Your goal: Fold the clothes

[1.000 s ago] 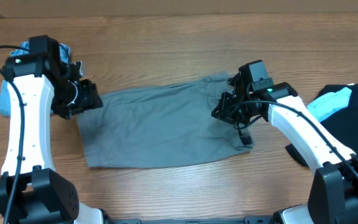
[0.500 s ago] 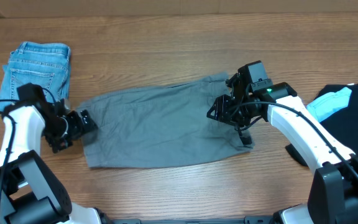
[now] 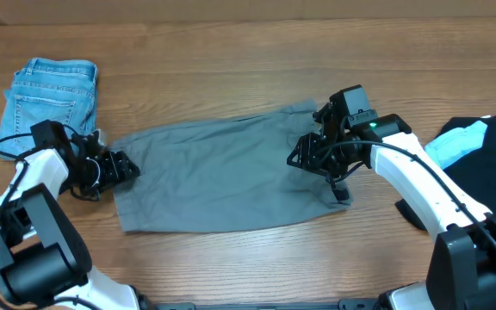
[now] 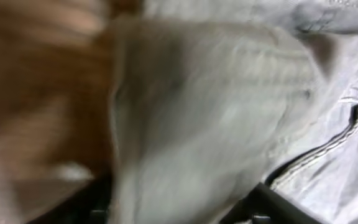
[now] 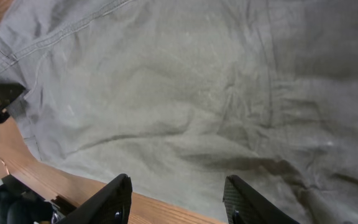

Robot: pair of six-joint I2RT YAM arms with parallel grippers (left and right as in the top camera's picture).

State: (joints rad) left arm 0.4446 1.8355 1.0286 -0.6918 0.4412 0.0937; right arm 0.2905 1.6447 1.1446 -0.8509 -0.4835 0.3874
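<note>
Fingers (image 5: pixel 114 200) of our right gripper (image 5: pixel 176 182) wide apart over shorts (image 3: pixel 222 176), our left gripper (image 3: pixel 120 168) at their edge, grip too blurred for us to tell

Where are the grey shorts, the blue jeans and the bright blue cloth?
Plain grey cotton shorts (image 3: pixel 213 176): overhead view, middle of the spread fabric.
Folded light-blue denim jeans (image 3: pixel 52 95): overhead view, middle of the fold.
Sky-blue garment (image 3: pixel 456 143): overhead view, its visible middle.
</note>
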